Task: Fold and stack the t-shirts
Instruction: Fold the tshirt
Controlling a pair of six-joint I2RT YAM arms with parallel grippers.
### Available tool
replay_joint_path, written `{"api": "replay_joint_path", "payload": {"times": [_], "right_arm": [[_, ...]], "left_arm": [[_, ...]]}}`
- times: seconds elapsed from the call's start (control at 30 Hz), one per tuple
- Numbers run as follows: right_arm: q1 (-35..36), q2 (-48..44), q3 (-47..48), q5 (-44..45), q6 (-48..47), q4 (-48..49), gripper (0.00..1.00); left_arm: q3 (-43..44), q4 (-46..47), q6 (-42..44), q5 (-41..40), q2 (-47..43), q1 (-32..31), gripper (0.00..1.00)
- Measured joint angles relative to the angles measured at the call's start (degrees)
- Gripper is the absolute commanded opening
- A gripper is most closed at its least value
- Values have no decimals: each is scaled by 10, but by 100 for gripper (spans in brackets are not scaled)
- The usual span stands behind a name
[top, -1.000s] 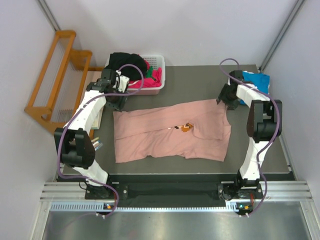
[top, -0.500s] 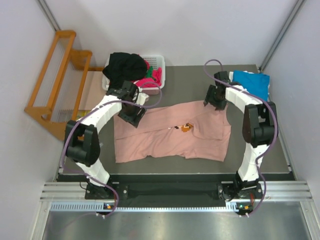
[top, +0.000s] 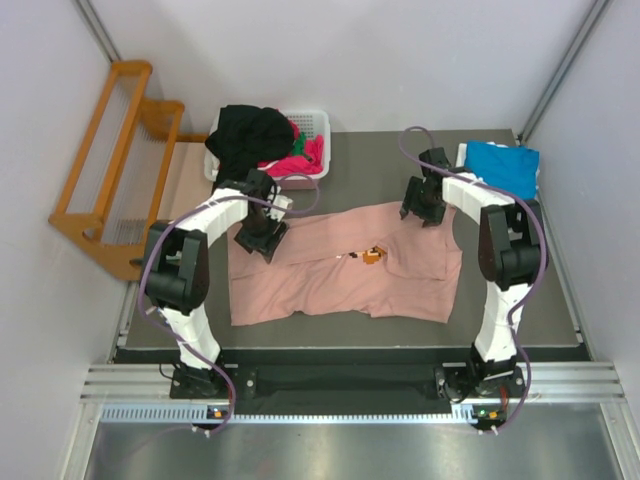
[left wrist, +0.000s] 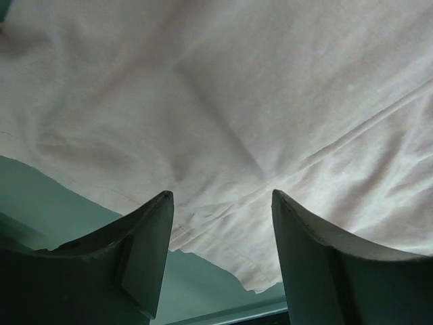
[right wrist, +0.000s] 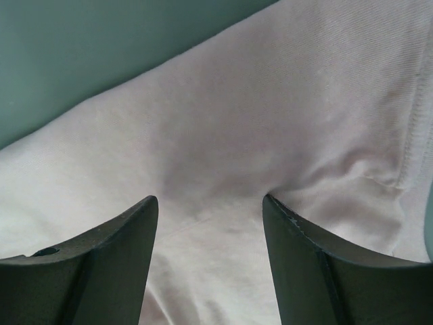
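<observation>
I saw the salmon-pink t-shirt [top: 340,270] partly folded on the bench [top: 380,150], its far-left corner under my left pincer [left wrist: 220,196] and its far-right edge under my right pincer [right wrist: 210,200], both gaping with nothing gripped, perhaps just grazing the cloth.

The dark grey flat table [top: 400,150] carries a dusty salmon-pink cloth t-shirt [top: 330,278] lying partly folded across its middle, a bright blue cloth shirt [top: 503,166] folded at its far right corner, and a white slatted plastic basket [top: 318,124] standing at its far left corner.
</observation>
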Motion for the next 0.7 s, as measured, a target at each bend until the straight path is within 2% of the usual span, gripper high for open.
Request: {"api": "replay_joint_path", "payload": {"times": [0.17, 0.43, 0.7], "right_arm": [[-2, 12, 0, 1, -1, 0, 63], [-8, 12, 0, -8, 1, 0, 63], [-26, 15, 1, -32, 12, 1, 63]], "left_arm": [[10, 4, 0, 1, 1, 14, 64], [18, 25, -2, 3, 19, 70, 63], [19, 40, -4, 0, 57, 70, 63]]}}
